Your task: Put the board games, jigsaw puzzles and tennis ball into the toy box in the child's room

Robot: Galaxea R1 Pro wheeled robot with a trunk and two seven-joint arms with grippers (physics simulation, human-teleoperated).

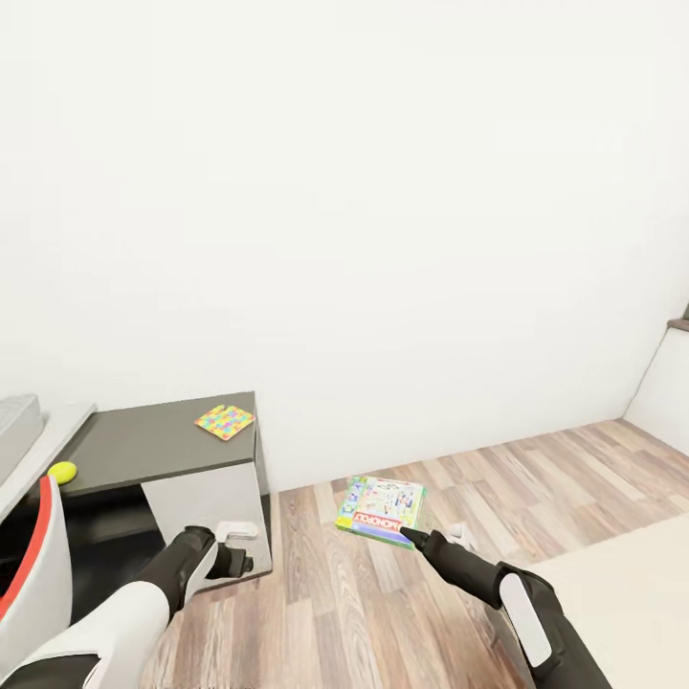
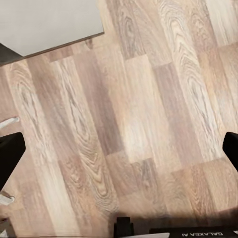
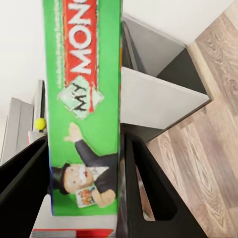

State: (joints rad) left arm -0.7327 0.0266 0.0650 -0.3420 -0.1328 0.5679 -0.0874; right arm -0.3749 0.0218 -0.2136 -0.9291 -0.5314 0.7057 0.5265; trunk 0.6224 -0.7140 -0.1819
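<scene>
Green-edged card, stiff and light: one board game is held in my right jaws, which are closed on its narrow edge and carry it above the wood-plank floor. In the right wrist view the box face stands between the two dark fingers. I judge it rigid but smooth-sided, likely to pivot or slip if pinched at a corner only, so a hold nearer the middle of an edge would be steadier. My left jaws hang wide open and empty over bare floor beside the dark grey cabinet section of the counter. On that surface I count one jigsaw puzzle and one tennis ball, well apart from each other.
</scene>
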